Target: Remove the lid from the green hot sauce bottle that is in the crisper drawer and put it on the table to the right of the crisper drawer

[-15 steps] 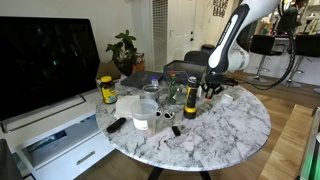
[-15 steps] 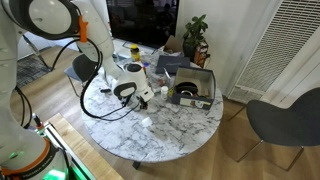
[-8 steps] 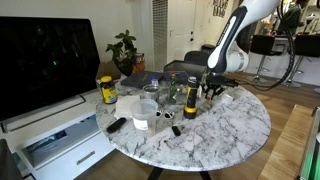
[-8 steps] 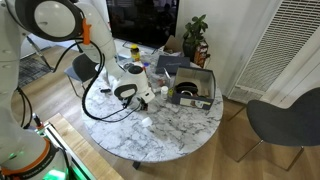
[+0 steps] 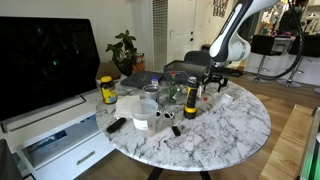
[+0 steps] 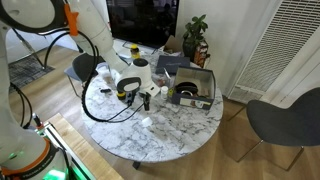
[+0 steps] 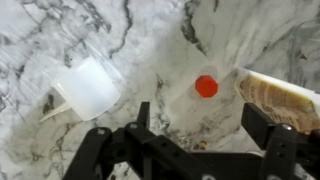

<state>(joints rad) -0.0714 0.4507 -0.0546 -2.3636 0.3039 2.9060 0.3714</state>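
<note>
Gripper (image 7: 185,138) spread wide, empty, red lid (image 7: 206,86), probably, on table (image 7: 140,40), seen from wrist

One round marble worktop (image 5: 240,125) and one robot arm (image 5: 232,35) with one gripper (image 7: 200,122). In an exterior view, left of centre: one yellow-lidded jar (image 5: 107,90), one clear cup (image 5: 148,105), one white cup (image 5: 141,122) and one upright bottle (image 5: 190,103). One crisper drawer (image 6: 208,85) right of centre in an exterior view. The wrist view holds one small red lid (image 7: 206,86) right of centre. One potted plant (image 5: 125,48) and one black screen (image 5: 45,60), upper left. Two chairs: one at lower right (image 6: 285,120), one at left (image 6: 85,68)
</note>
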